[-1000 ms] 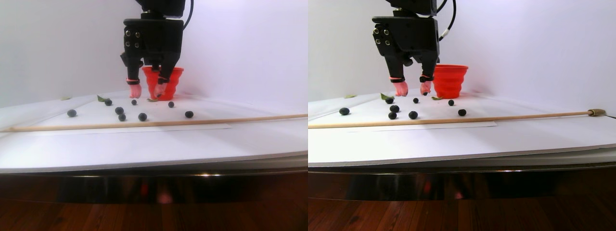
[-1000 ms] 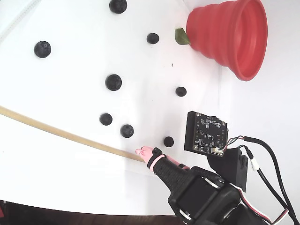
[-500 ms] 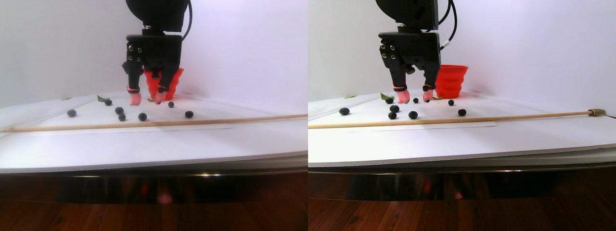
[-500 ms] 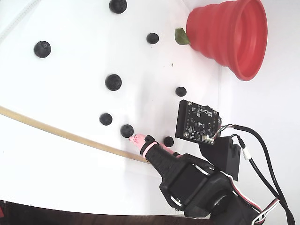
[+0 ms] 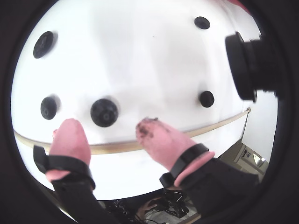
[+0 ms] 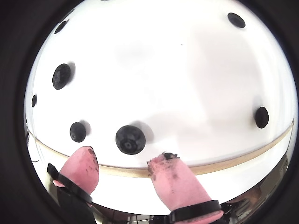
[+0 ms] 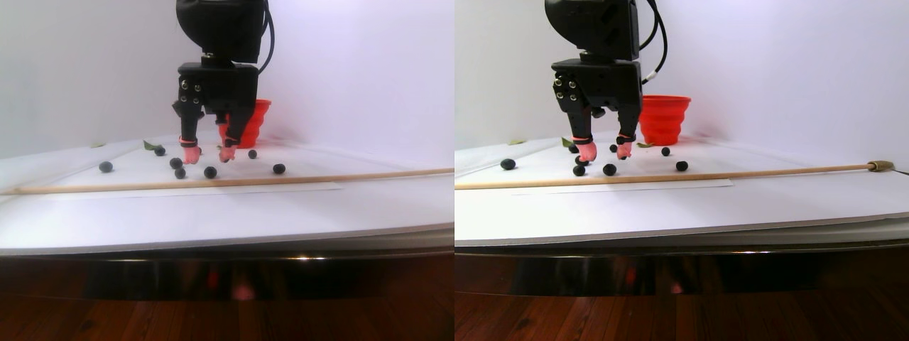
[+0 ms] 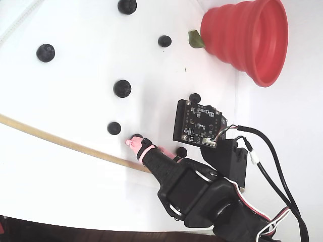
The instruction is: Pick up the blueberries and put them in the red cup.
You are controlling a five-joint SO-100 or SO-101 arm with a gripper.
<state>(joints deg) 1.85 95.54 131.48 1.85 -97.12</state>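
Straddling blueberry (image 6: 130, 139): gripper (image 6: 124, 165) (jaws apart)

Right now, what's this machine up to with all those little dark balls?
A robot arm is picking blueberries off a white table. Its gripper is open and low, its pink fingertips straddling one blueberry just ahead of them, not yet held. Other blueberries lie scattered nearby. The red cup stands apart, beyond them.

Blueberries (image 8: 122, 88): dark blue-black, matte. Red cup (image 8: 250, 35): uniform red, ribbed in stepped bands. Leaf (image 8: 194, 39) at its base: green. Gripper (image 7: 207, 153): black body; fingertips (image 5: 70, 137) pink, banded black, one flecked with dark specks. Stick (image 7: 241, 182): pale tan. Table (image 8: 60, 186): plain white.
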